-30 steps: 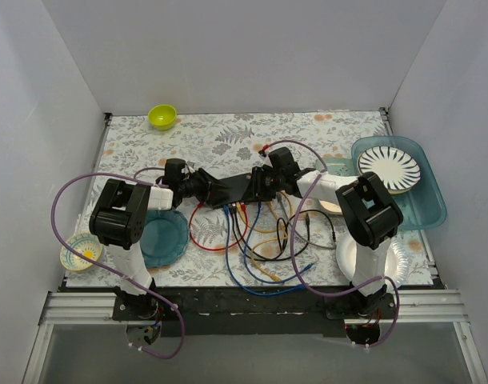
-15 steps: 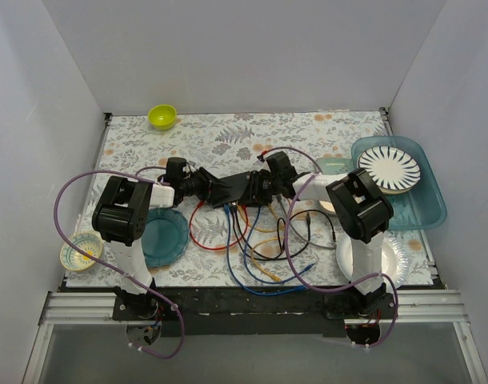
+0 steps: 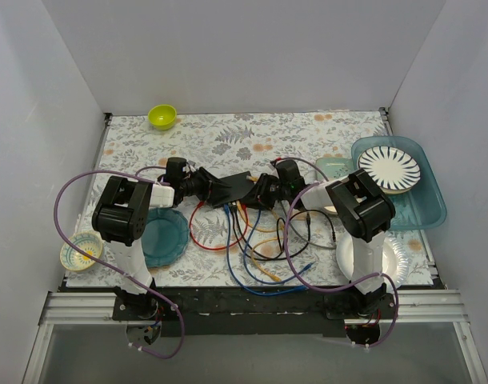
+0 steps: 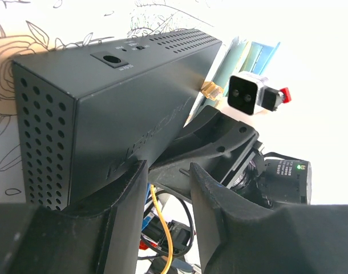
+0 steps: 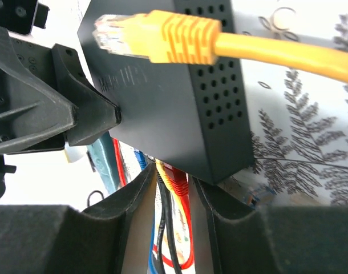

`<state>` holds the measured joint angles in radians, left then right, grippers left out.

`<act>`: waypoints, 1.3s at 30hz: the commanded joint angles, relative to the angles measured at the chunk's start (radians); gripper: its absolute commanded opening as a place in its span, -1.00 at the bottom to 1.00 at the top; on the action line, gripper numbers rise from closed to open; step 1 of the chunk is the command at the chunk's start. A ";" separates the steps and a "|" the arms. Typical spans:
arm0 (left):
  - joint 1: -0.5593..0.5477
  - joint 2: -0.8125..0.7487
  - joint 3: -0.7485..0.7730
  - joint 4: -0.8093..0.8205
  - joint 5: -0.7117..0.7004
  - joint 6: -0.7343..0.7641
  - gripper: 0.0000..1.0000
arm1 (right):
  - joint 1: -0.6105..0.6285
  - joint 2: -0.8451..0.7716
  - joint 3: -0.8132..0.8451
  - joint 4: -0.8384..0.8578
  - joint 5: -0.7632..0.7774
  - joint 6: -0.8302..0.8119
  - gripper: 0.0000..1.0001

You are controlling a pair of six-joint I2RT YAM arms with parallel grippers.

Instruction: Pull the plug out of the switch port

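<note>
**Two YAM arms are working on a network box from both ends.** The switch [image 3: 234, 190] is sitting mid-table on the floral cloth [image 3: 228, 140]. It appears tipped up, w/ its port edge turned toward the robot & a tangle of cables [image 3: 260, 240] spilling to the near side.

The left gripper [image 4: 167, 171] is sitting at the box's L end, fingers part-spread w/ cable showing in the gap. One fingertip is bearing on the lettered broad face, probably to stop the box sliding when a plug gets tugged. Whether that amounts to a real pinch can't be told from these views.

At the opposite end the right gripper [image 5: 173, 182] is sitting just under the box's lower edge. Its fingers are part-spread astride a red plug [image 5: 177, 180] & the black & yellow leads beside it; no firm pinch is showing. The ports are hidden under that edge, so how deep the red plug is seated is unclear. A yellow plug [image 5: 162, 35], clear tip bare, is lying across the box in the R wrist view, in no port.

Judged from this, the job is at the grasp stage. R needs to clamp on one plug only, press its latch & draw straight out while L is steadying the box. The risk is that neighbouring leads are crowding the gap & could get caught in the same squeeze.
</note>
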<state>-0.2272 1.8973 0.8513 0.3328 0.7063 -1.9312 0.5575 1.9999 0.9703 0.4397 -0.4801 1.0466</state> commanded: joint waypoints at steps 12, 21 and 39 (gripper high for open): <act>-0.001 -0.014 -0.011 -0.011 0.005 0.020 -0.28 | -0.019 0.043 -0.044 0.177 -0.008 0.191 -0.53; -0.038 -0.063 -0.069 0.038 0.045 -0.017 -0.28 | -0.019 0.046 -0.015 0.053 -0.032 0.046 -0.97; -0.072 -0.049 -0.049 -0.001 0.009 0.005 -0.28 | -0.015 -0.006 -0.073 -0.052 -0.049 -0.083 -0.50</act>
<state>-0.3023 1.8572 0.7570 0.4088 0.7391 -1.9583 0.5343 2.0106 0.9455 0.4896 -0.5323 0.9836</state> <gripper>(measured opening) 0.358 0.175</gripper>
